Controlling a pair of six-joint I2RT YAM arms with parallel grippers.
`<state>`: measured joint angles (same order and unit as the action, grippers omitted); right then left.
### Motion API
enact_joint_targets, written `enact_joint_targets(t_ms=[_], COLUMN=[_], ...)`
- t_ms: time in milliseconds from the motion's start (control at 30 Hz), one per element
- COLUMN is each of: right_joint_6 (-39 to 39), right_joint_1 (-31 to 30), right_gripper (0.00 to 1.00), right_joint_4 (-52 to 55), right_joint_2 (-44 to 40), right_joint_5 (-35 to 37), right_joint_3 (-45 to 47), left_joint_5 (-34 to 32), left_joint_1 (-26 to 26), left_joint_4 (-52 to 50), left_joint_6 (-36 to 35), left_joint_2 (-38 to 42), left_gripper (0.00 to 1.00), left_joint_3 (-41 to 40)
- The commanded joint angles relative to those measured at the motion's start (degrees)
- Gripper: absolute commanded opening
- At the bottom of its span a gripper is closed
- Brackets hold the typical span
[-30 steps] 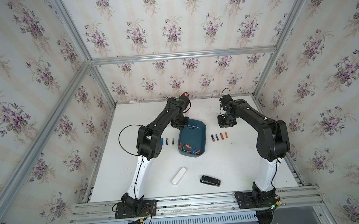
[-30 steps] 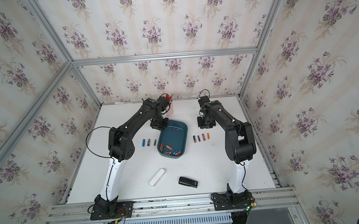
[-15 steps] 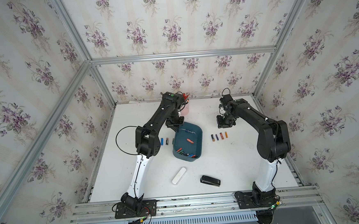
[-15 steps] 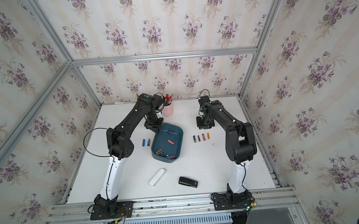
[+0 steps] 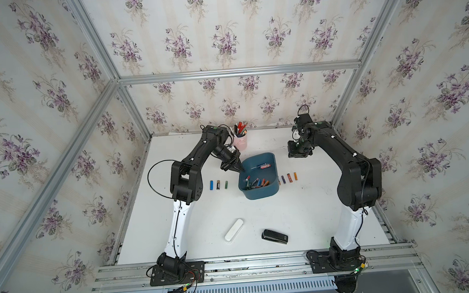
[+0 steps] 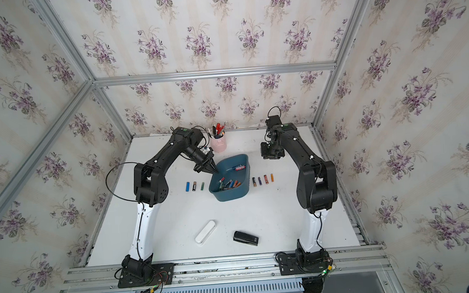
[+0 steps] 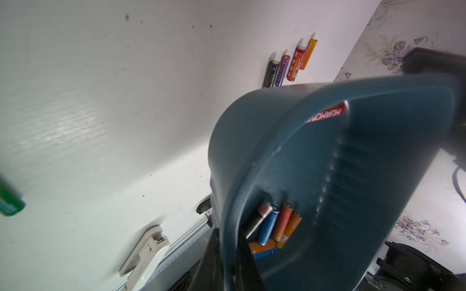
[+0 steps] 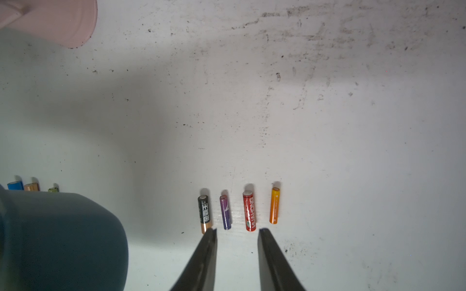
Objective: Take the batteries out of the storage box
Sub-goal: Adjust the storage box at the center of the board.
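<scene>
Three batteries (image 5: 218, 184) out, rowed on scuffed white tabletop (image 5: 204, 224). Left jaws clamped on rim of storage box (image 5: 261, 192): glossy teal plastic, rounded corners, apparently tipped. Bigger share of batteries (image 5: 256, 182), slim smooth cylinders, lies inside, heaped at near end. Four more batteries (image 5: 288, 177) rowed on right. Right jaws slightly apart, empty. Under halfway, I judge.

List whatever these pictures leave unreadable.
Left wrist view: green battery, blurred and cut off by the edge.
Right wrist view: three batteries beyond the storage box; its wall hides all but their ends.
Both top views: the heap of batteries in the box, too small to count.
</scene>
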<state>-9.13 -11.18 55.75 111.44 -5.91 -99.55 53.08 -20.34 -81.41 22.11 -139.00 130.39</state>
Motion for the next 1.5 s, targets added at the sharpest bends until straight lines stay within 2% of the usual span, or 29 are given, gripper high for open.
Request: enact_joint_targets(t_ms=[0, 133, 300, 467, 667, 900, 1100, 1300, 1367, 1467], right_joint_6=[0.6, 0.9, 1.0, 1.6, 2.0, 1.8, 1.7, 1.0, 0.6, 0.5], right_joint_1=[0.0, 0.2, 0.1, 0.1, 0.2, 0.0, -0.5, -2.3, -3.1, -5.6], right_gripper=[0.33, 0.33, 0.33, 0.33, 0.33, 0.33, 0.33, 0.34, 0.34, 0.34], right_joint_4=[2.5, 3.1, 3.2, 4.1, 5.1, 5.2, 5.3, 6.0, 5.7, 5.3], right_joint_2=[0.4, 1.1, 1.2, 0.9, -1.2, -2.9, -3.5, -4.2, -4.5, -4.1], right_joint_5=[0.3, 0.4, 0.6, 0.9, 1.8, 2.0, 2.1, 2.2, 2.3, 3.0], right_joint_3=[-1.5, -2.8, -2.8, -2.7, -2.2, -0.5, 0.0, -1.7, -1.8, -1.6], left_joint_5=[2.1, -7.0, -22.0, -30.0, -32.3, -31.5, -31.8, -32.3, -32.2, -35.5], left_joint_1=[0.2, 0.2, -1.1, -2.5, -3.3, -4.4, -4.5, -4.3, -4.3, -4.0], left_joint_4=[1.3, 0.0, 1.2, 5.5, 11.2, 16.8, 18.1, 17.0, 16.5, 15.3], left_joint_6=[1.1, 1.4, 2.4, 3.0, 4.7, 6.4, 6.4, 6.0, 6.2, 6.1], left_joint_2=[0.6, 0.2, 0.8, 1.1, 2.2, 2.4, 3.0, 5.1, 6.8, 11.0], left_gripper=[0.00, 0.00, 0.00, 0.00, 0.00, 0.01, 0.15, 0.36, 0.38, 0.40], left_joint_3=[0.4, 2.7, 4.4, 2.5, -2.1, -6.3, -8.9, -8.6, -7.7, -7.3])
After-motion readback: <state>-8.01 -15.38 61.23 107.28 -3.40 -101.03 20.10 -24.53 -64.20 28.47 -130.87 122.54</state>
